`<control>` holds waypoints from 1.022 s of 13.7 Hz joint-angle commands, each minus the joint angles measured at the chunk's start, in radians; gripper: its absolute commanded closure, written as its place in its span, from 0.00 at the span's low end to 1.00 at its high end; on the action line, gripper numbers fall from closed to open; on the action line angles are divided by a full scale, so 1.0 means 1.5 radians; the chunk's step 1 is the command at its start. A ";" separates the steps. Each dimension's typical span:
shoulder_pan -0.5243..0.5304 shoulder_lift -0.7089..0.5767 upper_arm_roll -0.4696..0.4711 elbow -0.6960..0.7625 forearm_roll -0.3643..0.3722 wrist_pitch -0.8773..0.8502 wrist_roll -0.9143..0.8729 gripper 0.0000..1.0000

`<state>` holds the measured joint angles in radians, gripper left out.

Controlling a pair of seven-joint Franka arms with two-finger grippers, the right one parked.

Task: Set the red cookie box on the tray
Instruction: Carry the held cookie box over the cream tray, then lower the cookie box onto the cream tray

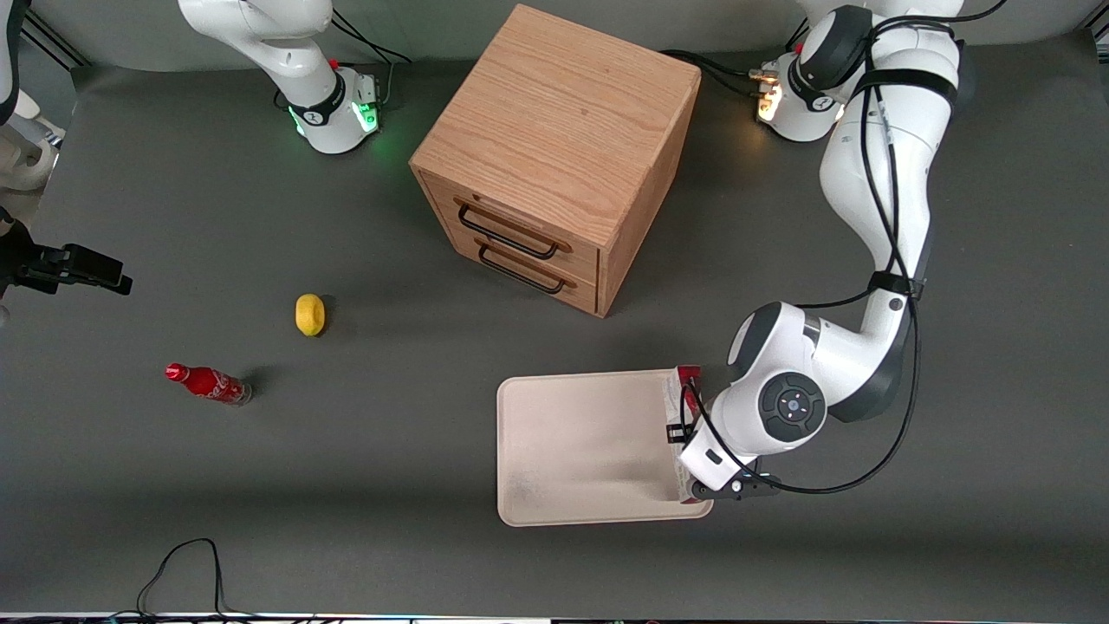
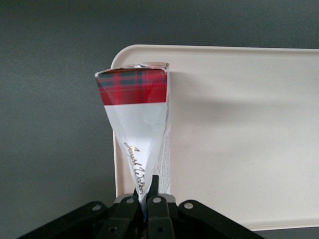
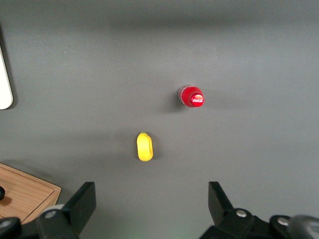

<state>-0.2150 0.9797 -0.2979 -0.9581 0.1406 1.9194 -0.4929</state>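
The left arm's pincer (image 2: 144, 201), its fingers pinching the middle of the upper edge of the flat rectangular red cookie box (image 2: 137, 124), holds the carton on edge over the rim of the flat cream-white tray (image 1: 572, 442), along the tray's short side toward the working arm's end of the table (image 1: 346, 520). Risk: released here, the carton may topple outward onto the table, since it stands at the rim rather than over the tray's middle. The carton shows a red tartan band, a white face and script lettering.
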 commanded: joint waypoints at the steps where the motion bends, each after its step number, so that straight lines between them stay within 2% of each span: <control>1: -0.010 0.018 0.005 0.028 0.007 0.000 0.003 1.00; 4: -0.009 0.020 0.005 0.020 0.004 -0.001 -0.020 1.00; 5: -0.009 0.019 0.007 0.011 0.005 0.001 -0.037 0.24; 6: -0.009 0.018 0.007 0.007 0.005 0.007 -0.038 0.00; 14: -0.003 0.014 0.007 0.006 0.005 0.004 -0.037 0.00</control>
<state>-0.2142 1.0036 -0.2935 -0.9583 0.1406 1.9204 -0.5317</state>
